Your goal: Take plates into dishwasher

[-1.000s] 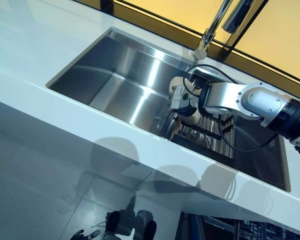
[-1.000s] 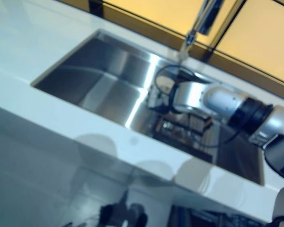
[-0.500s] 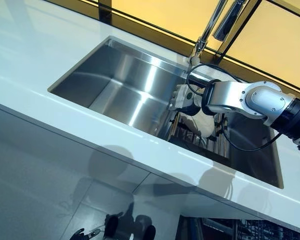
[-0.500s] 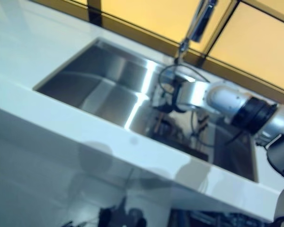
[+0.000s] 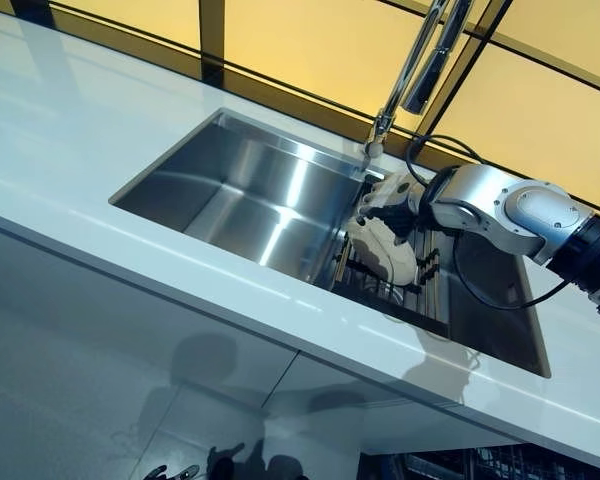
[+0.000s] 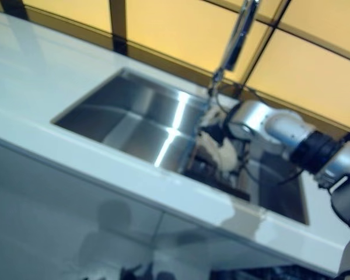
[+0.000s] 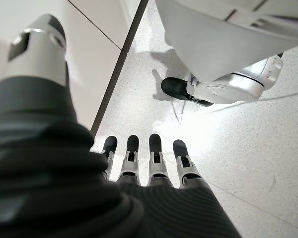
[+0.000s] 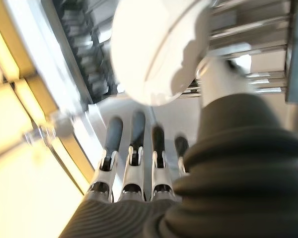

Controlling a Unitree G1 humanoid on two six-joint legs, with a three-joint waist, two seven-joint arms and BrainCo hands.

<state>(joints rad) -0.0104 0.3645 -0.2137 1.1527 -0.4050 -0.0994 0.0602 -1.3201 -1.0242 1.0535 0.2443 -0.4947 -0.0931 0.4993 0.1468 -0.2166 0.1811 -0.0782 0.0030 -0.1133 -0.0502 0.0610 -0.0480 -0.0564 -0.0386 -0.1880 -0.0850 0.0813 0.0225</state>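
In the left eye view a steel sink [image 5: 242, 190] is set into a white counter [image 5: 90, 130], with a tall faucet [image 5: 412, 62] rising at its far edge. The right arm reaches in from the right, and the right hand [image 5: 392, 195] is at the right part of the basin, over a dish rack [image 5: 410, 285]. A white plate [image 5: 382, 250] stands on edge, tilted, just below that hand and above the rack.

The right eye view shows the same layout (softer, so nothing finer can be read).

In the left wrist view the left hand [image 7: 139, 163] hangs over the speckled floor [image 7: 238, 139], its fingers straight and side by side, holding nothing.

In the right wrist view the plate [image 8: 159, 44] lies beyond the tips of the straight fingers [image 8: 135, 134], above the rack's bars [image 8: 248, 29], and the hand is opening and letting go of it.
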